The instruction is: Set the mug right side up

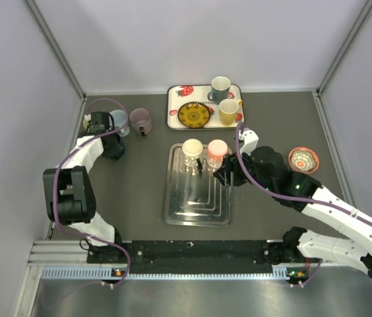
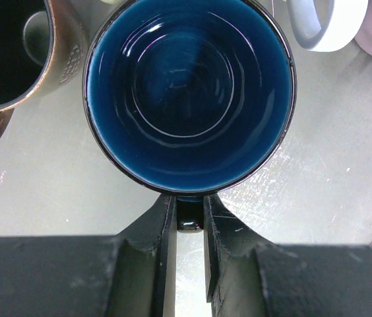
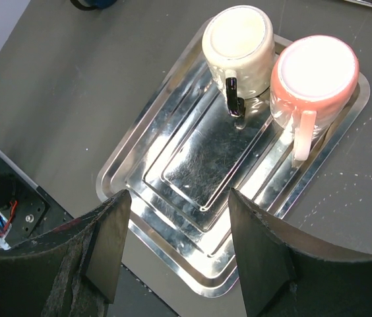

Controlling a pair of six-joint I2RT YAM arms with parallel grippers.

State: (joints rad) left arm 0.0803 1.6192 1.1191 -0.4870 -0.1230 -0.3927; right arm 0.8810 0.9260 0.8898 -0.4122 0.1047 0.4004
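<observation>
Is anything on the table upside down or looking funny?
Yes. On the silver tray, the cream mug and the pink mug both sit upside down, flat bottoms facing up. The blue mug, its handle between the left gripper's fingers, stands upright, open side up.

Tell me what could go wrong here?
The left gripper pinches only the blue mug's thin handle, so it might slip or swing. The brown mug and pale blue mug stand close beside it and could get bumped. The right gripper hangs open over the tray; the upside-down cream mug and pink mug are neighbours, so grabbing one may knock the other.
</observation>
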